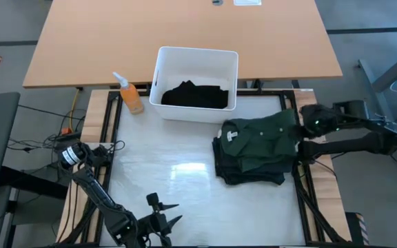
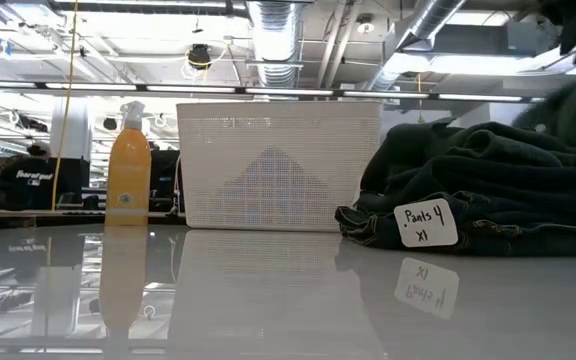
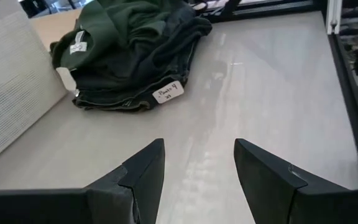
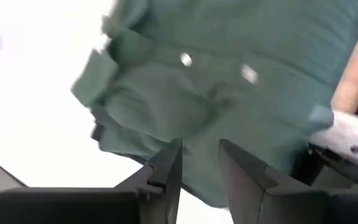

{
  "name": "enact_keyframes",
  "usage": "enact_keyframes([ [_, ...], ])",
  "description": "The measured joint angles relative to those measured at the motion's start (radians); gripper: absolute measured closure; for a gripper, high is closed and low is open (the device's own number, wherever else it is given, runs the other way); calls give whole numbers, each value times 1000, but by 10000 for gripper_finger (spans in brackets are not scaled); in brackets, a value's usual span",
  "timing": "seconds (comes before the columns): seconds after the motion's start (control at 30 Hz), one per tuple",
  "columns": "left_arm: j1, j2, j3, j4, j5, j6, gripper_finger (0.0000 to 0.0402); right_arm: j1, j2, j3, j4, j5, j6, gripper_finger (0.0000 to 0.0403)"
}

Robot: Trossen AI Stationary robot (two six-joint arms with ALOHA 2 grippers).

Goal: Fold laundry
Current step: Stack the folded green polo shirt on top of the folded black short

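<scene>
With the right pincer (image 4: 199,163) narrowly parted, empty, above the folded green shirt (image 1: 264,133) topping the stack, stacking looked done; the half-open left pincer (image 3: 197,168) waited, and fetching the black garment (image 1: 194,95) from the white bin (image 1: 163,76) seemed next.

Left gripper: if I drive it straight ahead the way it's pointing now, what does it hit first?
Bare table first. The left gripper, open, points across empty tabletop past the stack of folded clothes. Going straight on, it would likely meet the bare table beside the stack, though depth is hard to judge.
</scene>
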Motion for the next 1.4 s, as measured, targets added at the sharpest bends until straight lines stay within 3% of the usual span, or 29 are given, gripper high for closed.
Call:
enact_keyframes([
  [0.23,1,0,0,13,7,3,219,-56,57,185,1,28,-107,284],
  [0.37,37,0,0,105,15,127,219,-56,81,208,4,30,-206,284],
  [0.53,217,0,0,366,222,504,219,14,136,86,51,1,-243,288],
  [0.73,440,0,0,730,327,923,219,126,131,-6,122,84,-254,295],
  [0.83,545,0,1,826,543,1038,219,159,114,-20,137,105,-254,295],
  [0.97,644,47,22,873,669,1105,219,179,108,-23,132,101,-266,295],
  [1.03,681,103,66,892,736,1145,219,182,110,-23,129,58,-282,295],
  [1.13,714,205,168,893,750,1206,218,185,121,-23,53,-6,-270,295],
  [1.3,761,370,407,820,587,1294,218,184,130,-53,13,-9,-235,295],
  [1.4,786,441,551,676,597,1301,218,183,143,-54,1,-15,-230,295],
])
